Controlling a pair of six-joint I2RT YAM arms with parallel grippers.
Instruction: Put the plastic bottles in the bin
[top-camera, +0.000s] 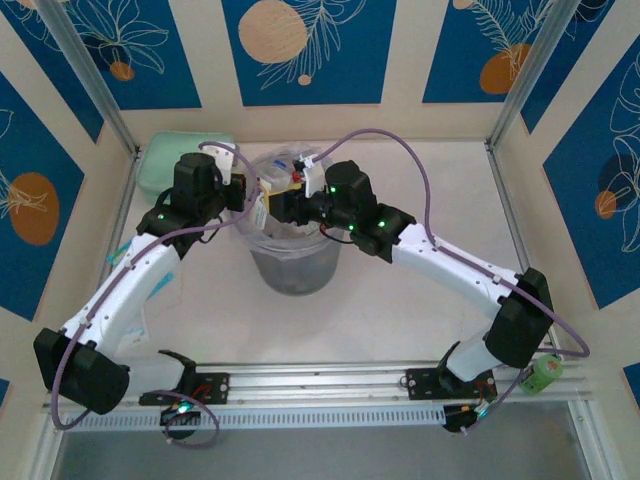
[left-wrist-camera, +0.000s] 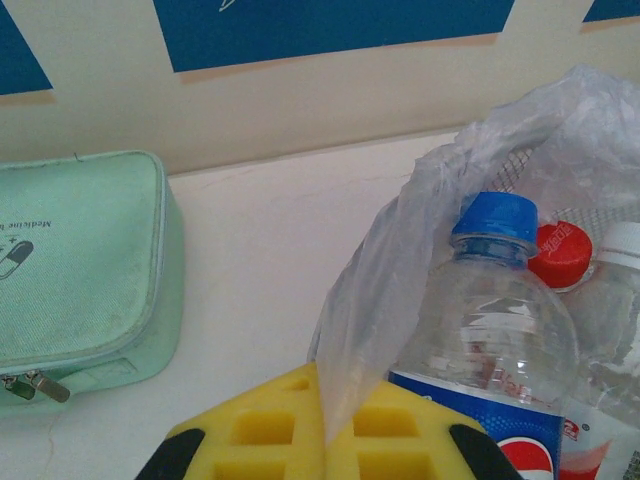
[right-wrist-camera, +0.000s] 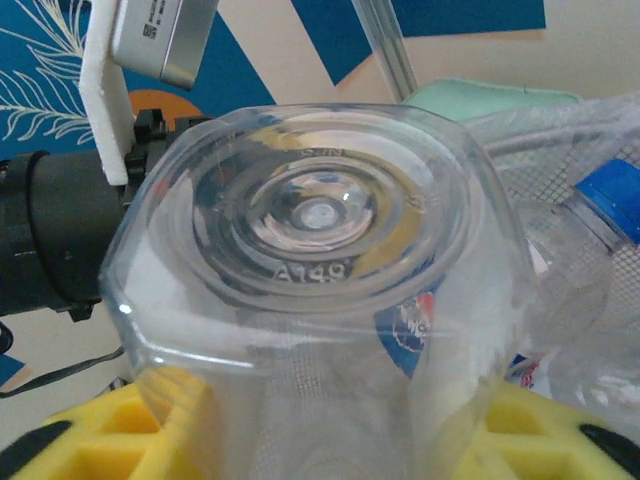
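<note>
Room: cream walls (top-camera: 205, 55) with blue panels, orange discs and white leaf drawings; metal posts (top-camera: 520, 75) at the back corners.
Surface: white table (top-camera: 400, 310), with a metal rail (top-camera: 320, 385) along its near edge.
Bin: grey translucent bin (top-camera: 295, 268) toward the back centre, lined with a clear bag (left-wrist-camera: 400, 250); a blue-capped bottle (left-wrist-camera: 490, 330) and a red cap (left-wrist-camera: 558, 255) inside.
Left gripper (left-wrist-camera: 325, 440): yellow pads pressed together, pinching the bag's edge.
Right gripper (right-wrist-camera: 330, 440): pads against both sides of a clear bottle (right-wrist-camera: 320, 250), over the bin.
Pouch: mint-green pouch (left-wrist-camera: 80, 270) on the table, left of the bin.
</note>
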